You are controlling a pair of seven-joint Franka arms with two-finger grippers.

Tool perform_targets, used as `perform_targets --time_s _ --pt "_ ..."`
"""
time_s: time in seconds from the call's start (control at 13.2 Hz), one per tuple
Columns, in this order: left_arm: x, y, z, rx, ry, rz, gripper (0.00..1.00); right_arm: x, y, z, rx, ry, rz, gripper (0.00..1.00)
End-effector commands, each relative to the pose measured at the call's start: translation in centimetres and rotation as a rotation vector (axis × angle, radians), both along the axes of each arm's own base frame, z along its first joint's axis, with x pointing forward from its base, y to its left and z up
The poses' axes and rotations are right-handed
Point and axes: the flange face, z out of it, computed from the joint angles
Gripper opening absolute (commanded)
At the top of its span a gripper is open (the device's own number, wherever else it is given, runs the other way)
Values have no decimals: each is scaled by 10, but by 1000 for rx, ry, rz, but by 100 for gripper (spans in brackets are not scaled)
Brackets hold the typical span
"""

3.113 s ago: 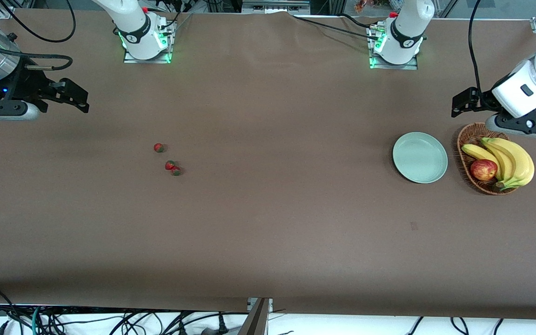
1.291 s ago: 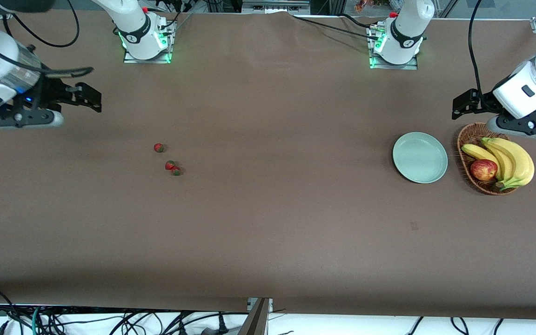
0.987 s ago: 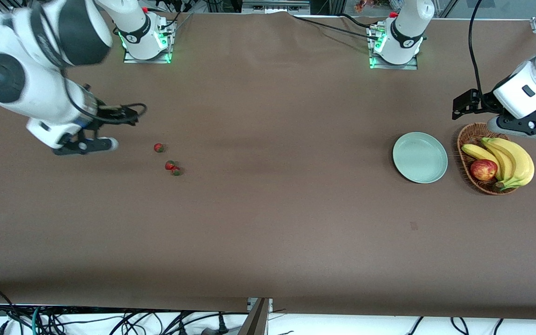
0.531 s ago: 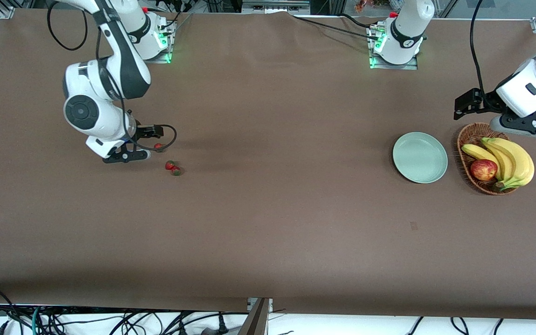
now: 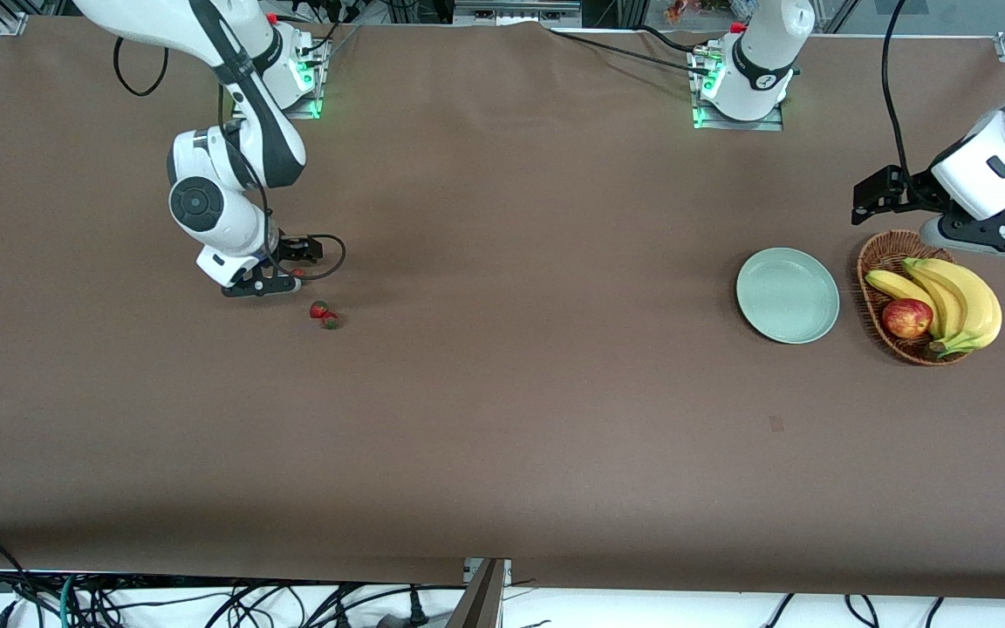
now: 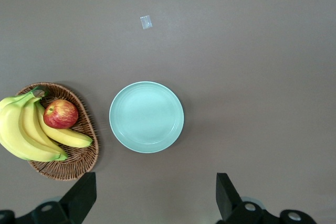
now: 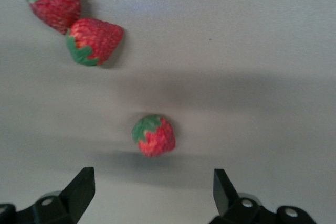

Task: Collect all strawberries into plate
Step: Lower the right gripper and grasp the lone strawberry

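Three small red strawberries lie toward the right arm's end of the table. Two touch each other (image 5: 318, 309) (image 5: 331, 321). The single one (image 7: 154, 136) is farther from the front camera, and in the front view my right hand mostly hides it. My right gripper (image 5: 287, 267) (image 7: 152, 192) hangs low over this single berry, open, with the berry just ahead of its fingertips and nothing between them. The touching pair (image 7: 54, 3) (image 7: 94, 39) also shows in the right wrist view. The mint-green plate (image 5: 787, 295) (image 6: 146, 117) holds nothing. My left gripper (image 5: 871, 190) (image 6: 156, 198) waits open, up in the air beside the basket.
A wicker basket (image 5: 873, 262) (image 6: 79, 158) with bananas (image 5: 960, 301) (image 6: 26, 129) and a red-yellow apple (image 5: 906, 317) (image 6: 60, 114) stands beside the plate, at the left arm's end. A small pale mark (image 5: 775, 424) sits on the brown cloth nearer the front camera.
My right arm has swung in from its end of the table and come down over the single strawberry. The left arm has barely moved; the berries lie where they were.
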Motion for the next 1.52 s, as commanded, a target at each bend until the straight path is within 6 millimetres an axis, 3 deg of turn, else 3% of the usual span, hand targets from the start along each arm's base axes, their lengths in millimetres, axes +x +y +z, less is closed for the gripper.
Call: perform_targets --time_s 0.0,0.15,0.38,0.76,1.21,1.44 --pt "2 -1 5 -11 -7 46 100 -3 5 -13 15 -18 -2 94" --pt "3 -1 5 -11 -7 48 100 -3 6 -18 15 -18 -1 81" --pt "3 -1 5 -10 -7 54 100 -2 9 -28 21 -39 3 69" --pt "3 -1 4 -9 -7 68 100 1 9 -26 24 -49 2 65" --pt "4 -3 4 -7 -16 60 100 3 10 -20 26 -56 3 18" --pt "4 -1 3 -9 -15 63 100 9 13 -10 31 -66 -7 12"
